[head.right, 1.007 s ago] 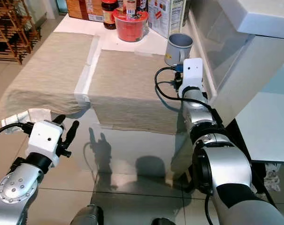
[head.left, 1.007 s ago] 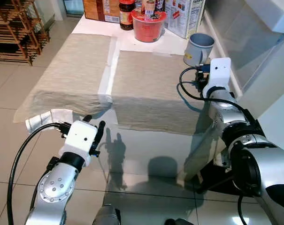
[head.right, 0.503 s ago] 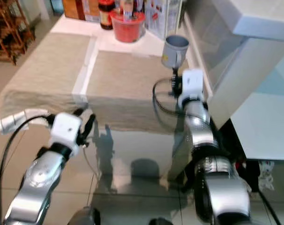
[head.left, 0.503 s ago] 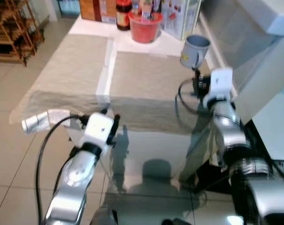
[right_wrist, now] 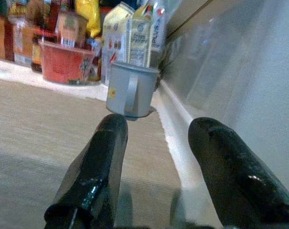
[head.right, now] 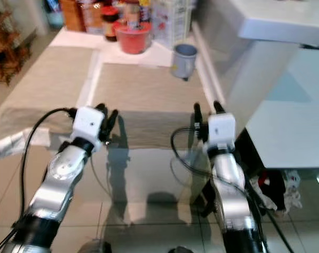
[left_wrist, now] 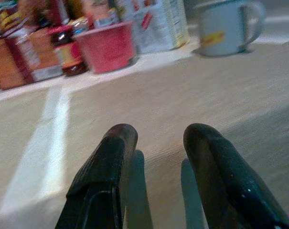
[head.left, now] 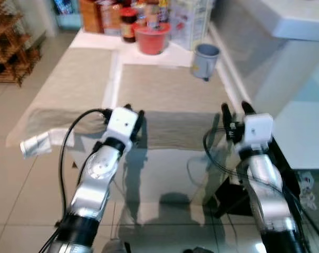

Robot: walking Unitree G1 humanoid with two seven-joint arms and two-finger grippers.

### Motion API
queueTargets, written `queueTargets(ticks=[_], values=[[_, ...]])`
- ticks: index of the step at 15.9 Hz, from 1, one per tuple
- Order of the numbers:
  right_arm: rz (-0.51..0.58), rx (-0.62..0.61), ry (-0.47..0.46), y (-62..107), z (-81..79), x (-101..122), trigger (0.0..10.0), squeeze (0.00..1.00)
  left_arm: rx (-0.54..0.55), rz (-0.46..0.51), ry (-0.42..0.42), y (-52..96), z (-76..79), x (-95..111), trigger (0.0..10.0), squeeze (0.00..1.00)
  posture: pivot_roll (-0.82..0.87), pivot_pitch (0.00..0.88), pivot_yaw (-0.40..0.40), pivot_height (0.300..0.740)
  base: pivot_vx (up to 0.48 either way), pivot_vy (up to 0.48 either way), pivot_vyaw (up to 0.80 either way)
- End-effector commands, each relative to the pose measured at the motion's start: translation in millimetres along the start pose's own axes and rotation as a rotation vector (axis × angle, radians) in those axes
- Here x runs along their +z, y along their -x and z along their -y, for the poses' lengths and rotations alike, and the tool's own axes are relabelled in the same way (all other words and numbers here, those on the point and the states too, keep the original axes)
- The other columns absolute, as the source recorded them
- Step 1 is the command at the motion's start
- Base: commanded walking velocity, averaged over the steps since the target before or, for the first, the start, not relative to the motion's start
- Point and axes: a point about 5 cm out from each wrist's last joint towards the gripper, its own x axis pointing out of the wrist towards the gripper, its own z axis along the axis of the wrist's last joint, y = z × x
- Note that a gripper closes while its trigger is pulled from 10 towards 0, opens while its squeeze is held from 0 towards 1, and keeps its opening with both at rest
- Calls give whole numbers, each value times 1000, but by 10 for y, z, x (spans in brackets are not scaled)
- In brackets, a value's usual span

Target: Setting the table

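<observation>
Two beige placemats (head.left: 164, 87) lie side by side on the table. A grey-blue mug (head.left: 206, 54) stands at the far right corner of the right mat, seen upright in the right wrist view as the mug (right_wrist: 131, 89). A red bowl (head.left: 148, 39) sits behind the mats among jars and cartons. My left gripper (head.left: 134, 112) is open and empty over the near edge of the mats, its fingers (left_wrist: 113, 157) spread above the cloth. My right gripper (head.left: 234, 108) is open and empty at the table's near right edge, pointing toward the mug from well short of it.
Cartons (head.left: 193, 21) and jars (head.left: 128, 26) crowd the far end of the table. A white counter (head.left: 301, 23) runs along the right. On the left stand a wooden rack (head.left: 11, 58) and a white roll (head.left: 38, 143) over the tiled floor. The near tabletop is covered by the beige mats.
The camera has shifted. My right gripper has drawn back from beside the mug to the table's near edge. My left gripper has risen and moved forward to the mats' near edge.
</observation>
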Motion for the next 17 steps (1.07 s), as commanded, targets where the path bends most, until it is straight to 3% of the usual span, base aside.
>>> queueTargets(ticks=[1,4,5,10,15,17], values=[[38,13,-8,49,-52,86,10000,0,-17,26,8,-49,39,28,10000,0,11,0,-4,740,0,0,0],[105,44,46,60,-169,188,10000,0,15,86,31,-153,9,132,10000,0,11,0,1,740,0,0,0],[181,73,83,-31,-213,384,10000,0,43,131,55,-188,-14,218,10000,0,13,0,2,740,0,0,0],[49,56,-11,-151,-116,200,10000,0,103,144,78,-177,-33,230,10000,0,36,0,-15,740,220,400,0],[97,44,21,-216,-99,310,10000,0,49,148,-6,-211,27,281,10000,0,50,0,-22,740,349,156,372],[110,15,13,-218,-64,354,10000,0,3,169,-52,-269,68,409,10000,0,47,0,-17,740,480,0,0]])
